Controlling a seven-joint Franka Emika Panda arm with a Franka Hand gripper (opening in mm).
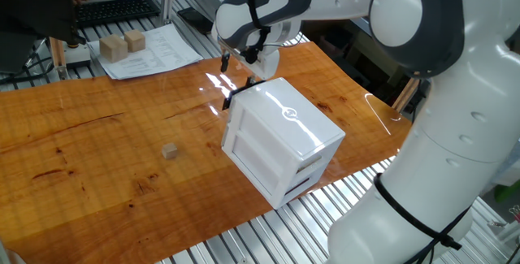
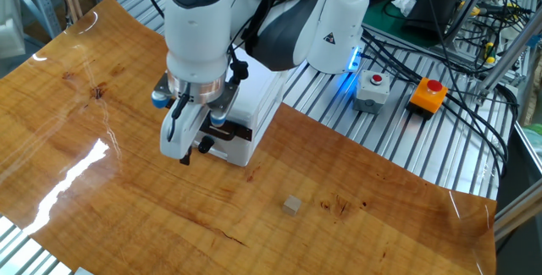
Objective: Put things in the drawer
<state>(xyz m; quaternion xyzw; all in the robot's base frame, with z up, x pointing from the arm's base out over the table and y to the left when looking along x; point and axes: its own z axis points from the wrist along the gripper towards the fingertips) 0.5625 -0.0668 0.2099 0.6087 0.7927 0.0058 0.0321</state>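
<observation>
The small tan cube (image 1: 170, 151) lies on the wooden table left of the white cabinet (image 1: 284, 134); it also shows in the other fixed view (image 2: 292, 205). My gripper (image 1: 239, 69) hangs at the cabinet's far upper corner, right by the drawer's small black handle (image 1: 230, 101). In the other fixed view my gripper (image 2: 195, 150) points down in front of the drawer front (image 2: 233, 150) and hides much of it. The fingers stand apart with nothing seen between them. A dark gap (image 2: 244, 129) shows behind the drawer front.
Two larger pale wooden blocks (image 1: 122, 45) sit on a paper sheet (image 1: 154, 53) at the table's far left, near a keyboard (image 1: 114, 8). Button boxes (image 2: 398, 91) and cables lie on the metal frame beyond the table.
</observation>
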